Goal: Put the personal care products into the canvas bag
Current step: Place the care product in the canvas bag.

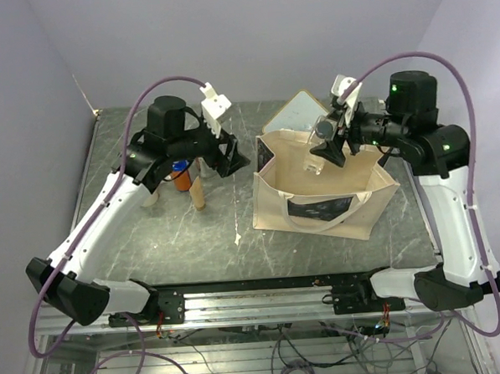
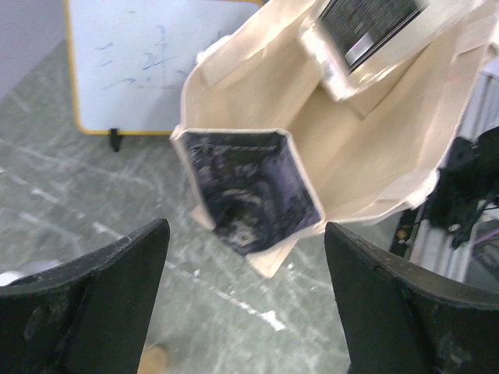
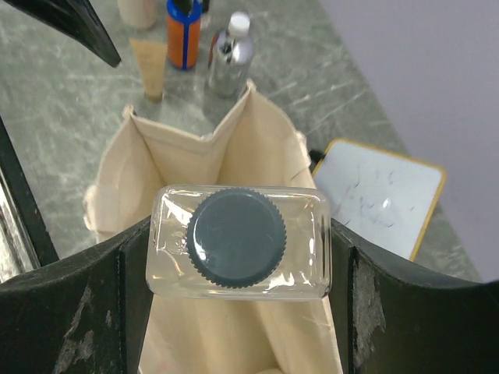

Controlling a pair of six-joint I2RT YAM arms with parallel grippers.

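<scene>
The cream canvas bag (image 1: 318, 202) stands open right of centre, its dark print (image 2: 249, 187) on the side facing my left gripper. My right gripper (image 1: 328, 152) is shut on a clear bottle with a dark ribbed cap (image 3: 238, 234) and holds it over the bag's mouth (image 3: 195, 156). That bottle also shows in the left wrist view (image 2: 366, 35). My left gripper (image 1: 232, 159) is open and empty, just left of the bag, above the table. An orange bottle with a blue cap (image 3: 183, 35), a tan tube (image 3: 150, 70), a white-capped bottle (image 3: 230, 54) and a cream cylinder (image 3: 136, 9) stand left of the bag.
A white wood-framed board (image 1: 297, 116) leans behind the bag and shows in the wrist views (image 2: 132, 62) (image 3: 382, 195). The orange bottle (image 1: 180, 174) and tan tube (image 1: 198, 192) stand under my left arm. A metal rail (image 1: 256, 296) runs along the near edge.
</scene>
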